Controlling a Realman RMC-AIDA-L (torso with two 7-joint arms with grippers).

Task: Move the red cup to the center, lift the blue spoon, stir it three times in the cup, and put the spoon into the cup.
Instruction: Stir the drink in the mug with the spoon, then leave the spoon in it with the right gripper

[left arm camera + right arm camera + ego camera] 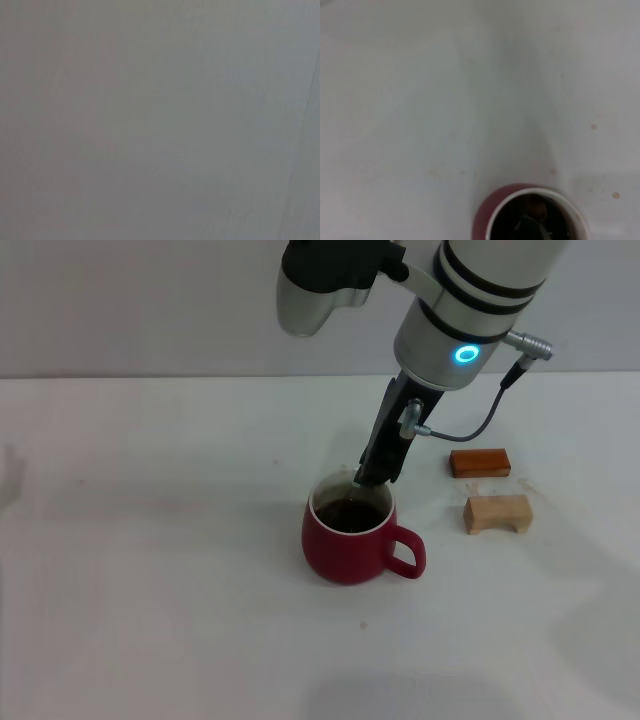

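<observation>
Reaching down from the far side, the right gripper point(374, 478) dips to the far rim of the red cup point(348, 540), mid-table; whether it's open or closed, can't tell. Two wooden blocks point(497, 513) lie right of it.

The red cup point(348, 537) stands upright mid-worktop, handle toward the right, dark liquid inside. The spoon cannot be made out.

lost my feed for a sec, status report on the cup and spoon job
Right gripper at the far rim of the red cup, tip over the dark liquid. Blue spoon not visible. Left gripper out of view. Two wooden blocks off to the right, clear.
</observation>
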